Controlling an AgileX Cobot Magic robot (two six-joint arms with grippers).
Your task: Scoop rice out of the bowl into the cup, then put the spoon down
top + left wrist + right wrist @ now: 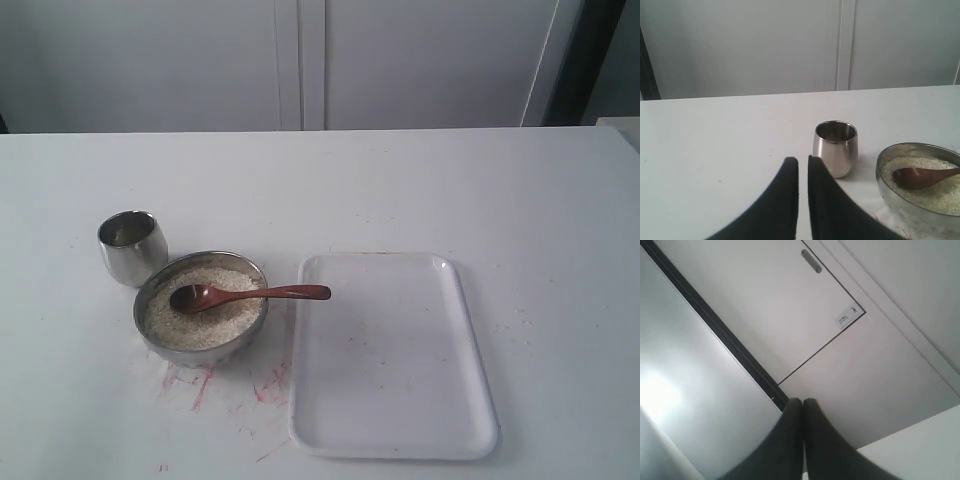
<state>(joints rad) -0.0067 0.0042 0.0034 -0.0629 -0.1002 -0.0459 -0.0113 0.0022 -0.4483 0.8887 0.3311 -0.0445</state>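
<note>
Cup [132, 250] just beside bowl [200, 355], tray [392, 400] near right; spoon [250, 294] handle spans gap; above open.

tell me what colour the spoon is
The spoon is reddish-brown wood; clearest in the exterior view.

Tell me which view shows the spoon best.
The exterior view: the whole spoon shows, oval end on the rice, handle past the bowl's rim. Left wrist view crops the handle; right wrist view lacks it.
</note>
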